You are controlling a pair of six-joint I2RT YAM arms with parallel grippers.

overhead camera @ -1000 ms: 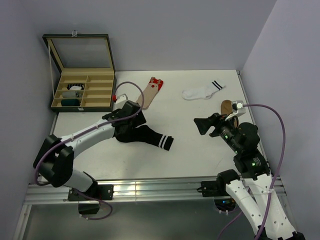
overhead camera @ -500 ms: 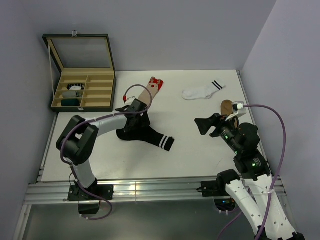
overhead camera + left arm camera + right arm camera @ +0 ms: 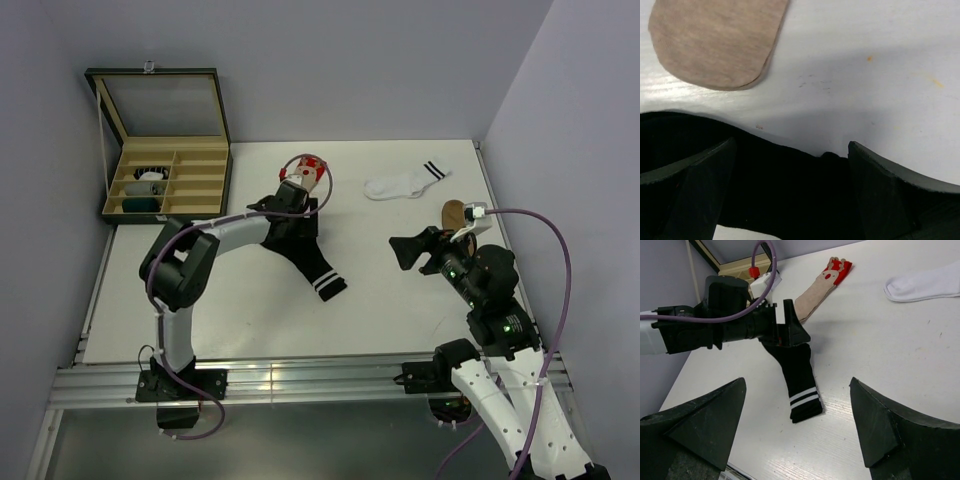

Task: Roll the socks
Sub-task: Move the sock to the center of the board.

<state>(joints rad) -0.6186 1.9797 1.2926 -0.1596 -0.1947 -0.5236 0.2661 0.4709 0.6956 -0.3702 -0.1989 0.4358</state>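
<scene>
The left arm has swung toward the middle of the desk [image 3: 380, 310], dragging the black sock [image 3: 318, 265] along. Bunched a second ago, the sock now lies bent at the heel, its striped cuff nearest the arms and its toe just beside the beige sock [image 3: 300, 180]. That probably readies it for rolling. The left hand [image 3: 297, 213] is still moving over the foot and heel, fingers spread wide with black fabric between them (not pinched, as far as I can judge). The right hand [image 3: 410, 250] hovers wide open, holding nothing
</scene>
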